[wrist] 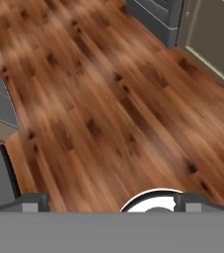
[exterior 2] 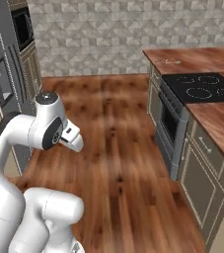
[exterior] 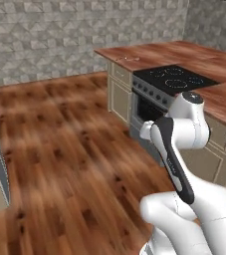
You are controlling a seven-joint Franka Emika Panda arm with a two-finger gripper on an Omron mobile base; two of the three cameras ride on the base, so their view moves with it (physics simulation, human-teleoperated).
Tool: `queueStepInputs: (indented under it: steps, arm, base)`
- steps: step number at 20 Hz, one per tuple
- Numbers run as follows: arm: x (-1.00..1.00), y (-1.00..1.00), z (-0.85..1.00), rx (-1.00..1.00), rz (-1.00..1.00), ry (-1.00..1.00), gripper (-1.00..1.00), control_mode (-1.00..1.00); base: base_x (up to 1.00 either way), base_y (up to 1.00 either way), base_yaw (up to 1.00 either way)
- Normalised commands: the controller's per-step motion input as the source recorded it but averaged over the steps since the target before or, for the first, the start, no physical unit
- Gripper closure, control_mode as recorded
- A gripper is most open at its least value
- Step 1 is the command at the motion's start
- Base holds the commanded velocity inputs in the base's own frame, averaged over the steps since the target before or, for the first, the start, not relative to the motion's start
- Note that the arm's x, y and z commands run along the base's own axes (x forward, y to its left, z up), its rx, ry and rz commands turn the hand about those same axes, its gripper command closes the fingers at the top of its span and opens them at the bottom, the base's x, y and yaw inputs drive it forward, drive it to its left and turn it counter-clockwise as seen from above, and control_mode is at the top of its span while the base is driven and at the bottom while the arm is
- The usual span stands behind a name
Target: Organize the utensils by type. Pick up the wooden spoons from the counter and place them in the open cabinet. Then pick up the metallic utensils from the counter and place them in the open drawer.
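Over bare wooden floor the robot's hand (wrist: 108, 203) hangs released, tips spread and grasping nothing, arm folded close, probably for driving. Well apart, near the far left corner of the reddish surface (exterior 2: 202, 58), beyond the black stovetop (exterior 2: 207, 86), lie thin utensils (exterior 2: 168, 62), too small to sort. Cabinet and drawer can be made out
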Motion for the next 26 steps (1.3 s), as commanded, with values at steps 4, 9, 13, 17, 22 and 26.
queueStepInputs:
  steps: [4,9,13,17,22,26]
  arm:
    - [0.00,0.00,0.00,0.00,0.00,0.00,-1.00,1.00]
    - [0.00,0.00,0.00,0.00,0.00,0.00,-1.00,1.00]
    - [0.00,0.00,0.00,0.00,0.00,0.00,-1.00,1.00]
    - [0.00,0.00,0.00,0.00,0.00,0.00,-1.00,1.00]
    - [0.00,0.00,0.00,0.00,0.00,0.00,-1.00,1.00]
    - [0.00,0.00,0.00,0.00,0.00,0.00,-1.00,1.00]
  base:
    - [1.00,0.12,-0.06]
    - [1.00,0.07,-0.08]
    - [1.00,0.01,-0.06]
    - [1.00,0.00,-0.11]
    - [0.97,0.00,-0.22]
    - [0.85,0.02,-0.40]
